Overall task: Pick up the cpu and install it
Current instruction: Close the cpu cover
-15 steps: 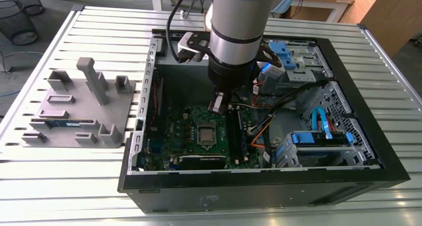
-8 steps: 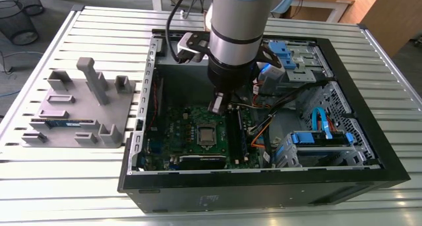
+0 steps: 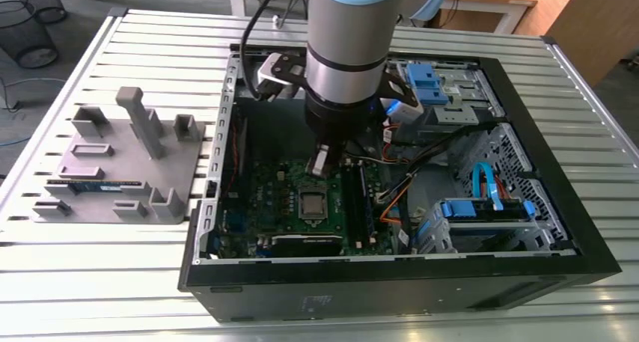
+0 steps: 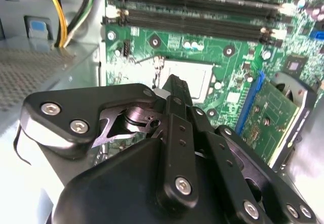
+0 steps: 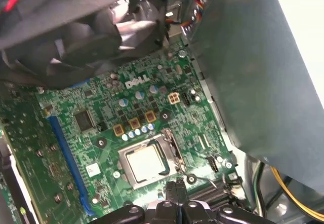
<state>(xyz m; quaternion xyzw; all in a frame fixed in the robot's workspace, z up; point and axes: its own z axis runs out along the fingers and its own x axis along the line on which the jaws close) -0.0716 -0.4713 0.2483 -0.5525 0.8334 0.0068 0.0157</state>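
Fingers [image 5: 171, 191] near cpu [image 5: 144, 162], clear of it

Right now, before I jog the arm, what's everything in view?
table: one, silver slats, under everything.
case: one, black, open, on the table.
motherboard: one, green, inside the case.
cpu: one, silvery-grey, seated on the motherboard.
memory slots: at least two, black, on the motherboard.
drive brackets: several, blue, in the case at the exterior view's right.
holder: one, grey, exterior view's left of the case.
memory stick: one, dark, on the holder.
arm: one, grey and blue, reaching into the case.
gripper: one, black, jaws shut, over the motherboard beside the cpu.
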